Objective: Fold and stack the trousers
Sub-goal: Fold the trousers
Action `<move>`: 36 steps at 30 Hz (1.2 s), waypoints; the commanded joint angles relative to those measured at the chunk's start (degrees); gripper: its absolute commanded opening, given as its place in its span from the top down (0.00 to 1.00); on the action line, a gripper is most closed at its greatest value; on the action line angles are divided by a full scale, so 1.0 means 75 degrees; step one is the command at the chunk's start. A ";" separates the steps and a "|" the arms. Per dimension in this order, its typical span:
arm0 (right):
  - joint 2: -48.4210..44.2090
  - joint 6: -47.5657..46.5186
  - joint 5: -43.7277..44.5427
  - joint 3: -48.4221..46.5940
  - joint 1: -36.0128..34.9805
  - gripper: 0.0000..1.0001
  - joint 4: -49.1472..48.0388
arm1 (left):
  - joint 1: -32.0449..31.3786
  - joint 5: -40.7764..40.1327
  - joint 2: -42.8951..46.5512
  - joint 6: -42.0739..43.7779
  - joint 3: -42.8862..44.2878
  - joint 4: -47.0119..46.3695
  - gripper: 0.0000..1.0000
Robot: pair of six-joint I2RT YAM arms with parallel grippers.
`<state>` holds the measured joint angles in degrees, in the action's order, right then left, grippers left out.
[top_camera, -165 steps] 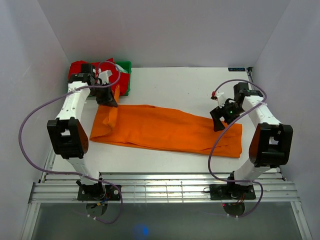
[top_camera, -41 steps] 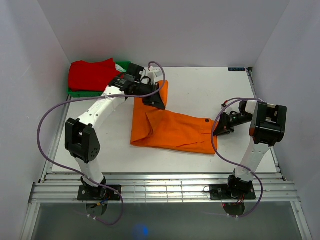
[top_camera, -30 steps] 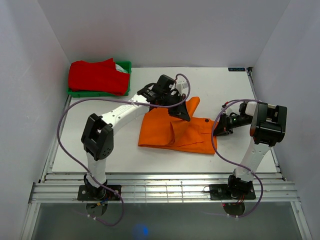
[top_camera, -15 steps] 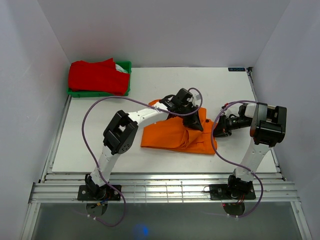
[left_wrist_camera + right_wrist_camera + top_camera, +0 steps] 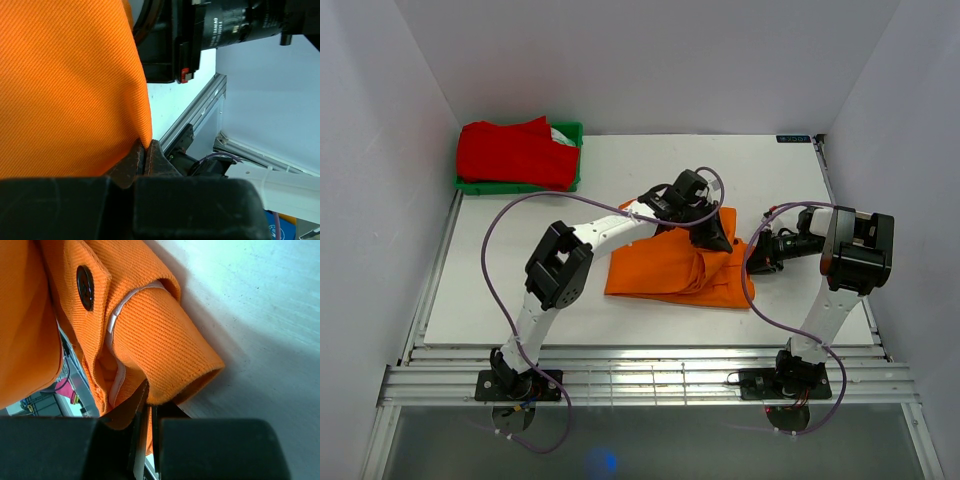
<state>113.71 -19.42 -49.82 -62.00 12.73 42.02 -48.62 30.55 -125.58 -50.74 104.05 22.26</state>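
Orange trousers (image 5: 665, 270) lie folded over themselves at the middle right of the white table. My left gripper (image 5: 718, 240) hangs over their right end, shut on an orange cloth edge (image 5: 90, 90). My right gripper (image 5: 760, 256) sits low at the trousers' right edge, shut on the waistband (image 5: 160, 355) near a dark button (image 5: 85, 281). Red trousers (image 5: 515, 152) rest folded in the green bin at the far left.
A green bin (image 5: 572, 152) stands at the table's (image 5: 520, 280) far left corner under the red cloth. White walls close in on three sides. A metal rail (image 5: 640, 375) runs along the near edge by the arm bases.
Over the last seconds my left gripper carried the trousers' left end across to the right, folding them in half. In the last half second it shifted only slightly. The right gripper moved down and closed.
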 commanded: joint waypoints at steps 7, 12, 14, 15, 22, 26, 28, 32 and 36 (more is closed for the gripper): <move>-0.0290 0.0128 -0.0248 0.0051 -0.0057 0.92 -0.0036 | -0.0501 0.0275 0.0221 -0.0664 0.1021 -0.0741 1.00; -0.0396 0.0070 -0.0224 0.0122 -0.0057 0.92 0.0011 | -0.0666 0.0076 -0.0259 -0.0956 0.1127 -0.0952 1.00; -0.0408 0.0082 -0.0224 0.0122 -0.0057 0.92 0.0022 | -0.0701 -0.0029 -0.0400 -0.1039 0.1080 -0.0987 1.00; -0.0419 0.0070 -0.0236 0.0133 -0.0069 0.92 0.0022 | -0.0712 -0.0053 -0.0540 -0.1109 0.1057 -0.1115 1.00; -0.0501 0.0105 0.0010 -0.0030 -0.0045 0.84 0.0175 | -0.0713 -0.0475 -0.1044 -0.1016 0.1162 -0.1011 0.89; -0.0595 -0.0105 0.0291 -0.0357 -0.0022 0.66 0.0490 | -0.0666 -0.0324 -0.1034 -0.0876 0.1127 -0.1198 0.59; -0.0688 -0.0432 0.0548 -0.0557 0.0036 0.60 0.0852 | -0.0596 -0.0241 -0.0894 -0.0735 0.1022 -0.1105 0.50; -0.0759 -0.1170 0.1251 -0.1271 0.0527 0.43 0.1625 | -0.0257 -0.0170 -0.0122 -0.0396 0.0460 -0.0930 0.38; -0.0596 -0.1746 0.2024 -0.2301 0.1160 0.37 0.2388 | 0.0130 -0.0100 0.0779 0.0294 -0.0161 -0.0496 0.36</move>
<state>110.74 -27.09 -39.64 -73.73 17.76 53.12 -50.52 29.17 -130.69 -53.32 104.90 16.67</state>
